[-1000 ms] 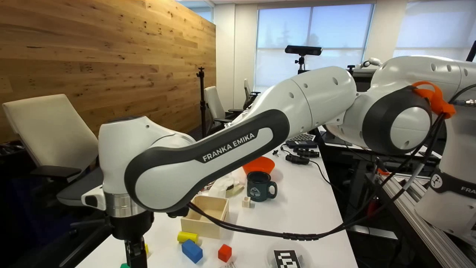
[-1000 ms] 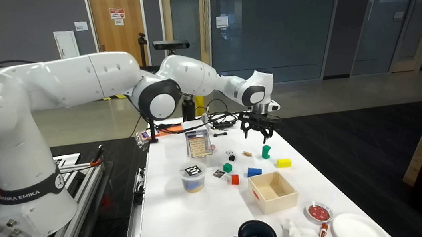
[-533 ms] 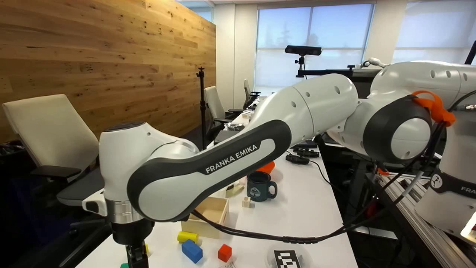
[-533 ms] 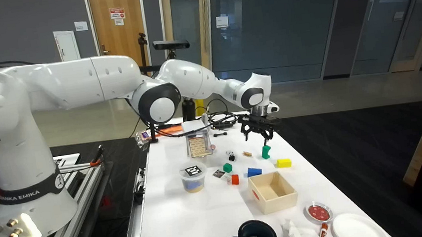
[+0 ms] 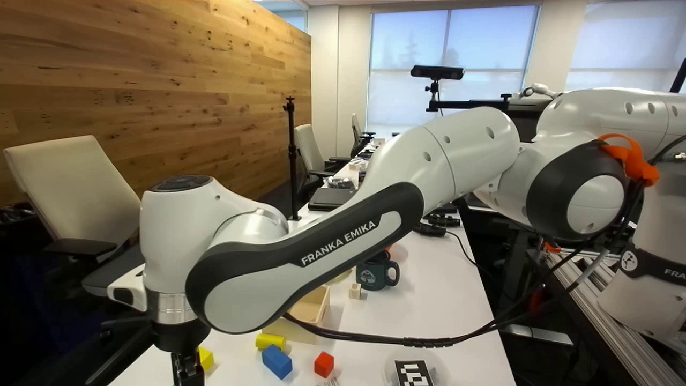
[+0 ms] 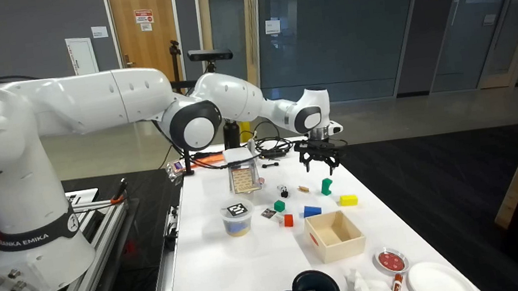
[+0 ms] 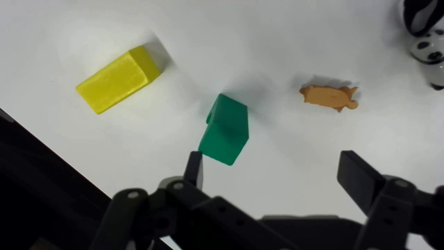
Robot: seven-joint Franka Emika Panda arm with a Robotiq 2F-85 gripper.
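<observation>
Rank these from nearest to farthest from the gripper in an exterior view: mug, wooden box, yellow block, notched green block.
As an exterior view shows, from the gripper:
1. Notched green block: just below the gripper in the picture.
2. Yellow block: lower, to the right.
3. Wooden box: lower than both blocks.
4. Mug: near the picture's bottom edge.

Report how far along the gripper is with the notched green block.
Not done yet: the gripper hangs above the table near the notched green block, jaws wide open. In hand: nothing; the wrist view shows no object between the jaws. Left: any grip on that block, which stands ungripped. The yellow block and blue block also lie outside the box.
</observation>
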